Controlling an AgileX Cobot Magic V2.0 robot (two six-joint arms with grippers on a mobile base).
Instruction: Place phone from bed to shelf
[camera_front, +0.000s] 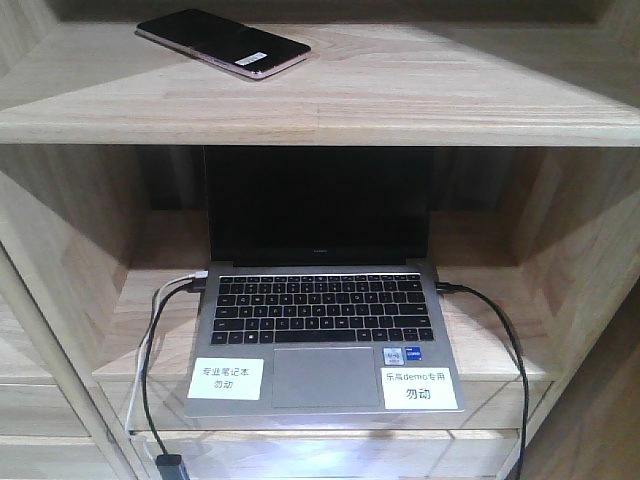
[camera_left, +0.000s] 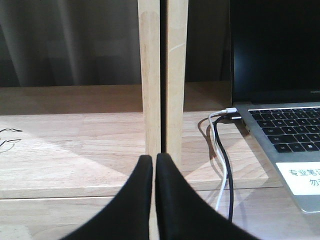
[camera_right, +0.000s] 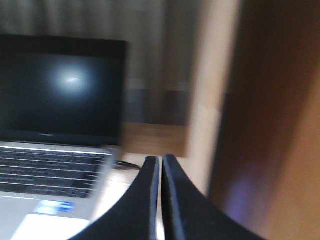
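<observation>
From the front, the phone (camera_front: 222, 43) already lies flat on the upper shelf (camera_front: 400, 95), far left, well in from the near edge. The job looks done, so the arms should just draw back without brushing it. The compartment below holds an open laptop (camera_front: 322, 330) with cables (camera_front: 150, 340).

On the left wrist, the left gripper (camera_left: 154, 162) is pressed together, empty, near an upright post (camera_left: 162, 75).

On the right wrist, the picture is blurred; the right gripper (camera_right: 161, 165) is closed, holding nothing.
</observation>
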